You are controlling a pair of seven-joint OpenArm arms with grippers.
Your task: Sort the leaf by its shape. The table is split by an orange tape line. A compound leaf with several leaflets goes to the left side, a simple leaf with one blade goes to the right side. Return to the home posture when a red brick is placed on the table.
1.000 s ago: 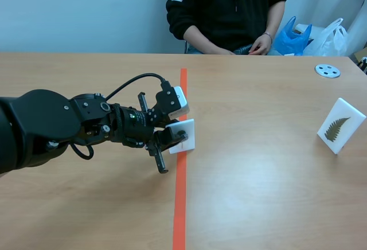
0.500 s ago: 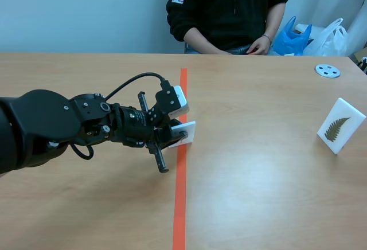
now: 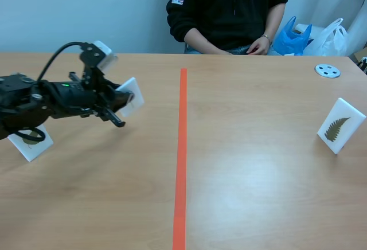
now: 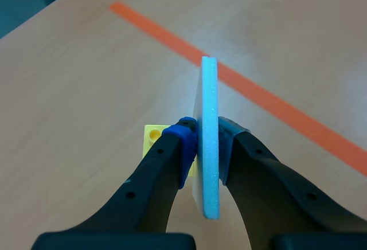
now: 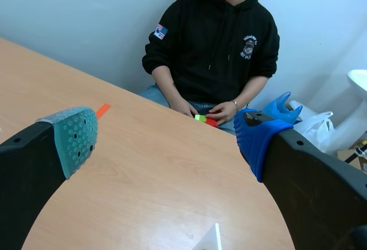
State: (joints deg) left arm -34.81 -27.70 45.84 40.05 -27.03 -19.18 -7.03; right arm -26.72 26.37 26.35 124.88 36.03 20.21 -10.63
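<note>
Scene view, table (image 3: 258, 192): wooden, split down the middle by the tape line (image 3: 181, 164).
Person (image 3: 229, 9): seated at the far edge, hands together.
Left arm (image 3: 34, 98): raised over the left half, well clear of the line.
Right gripper (image 5: 166, 140): fingers wide apart, nothing between them.
Left gripper (image 4: 207, 140): clamped on the held card (image 4: 210, 106), one pad on each face; card upright, edge-on in the left wrist view, off the table.
Fern card (image 3: 340, 125): standing on the right half; many leaflets, so judged to be on the wrong side and yet to be moved.
Second card (image 3: 31, 145): on the left half, partly hidden under the arm; leaf not readable.
Disc (image 3: 327, 70): grey, far right corner.
Yellow piece (image 4: 152, 135): just beside one finger, below the held card; attachment cannot be told.
Small block (image 5: 205, 119): red and green, at the person's hands; not set out on the table, so no call for home posture.
Progress: mid-sort by judgement; held card over the left half, not yet released; its leaf too small to read.
</note>
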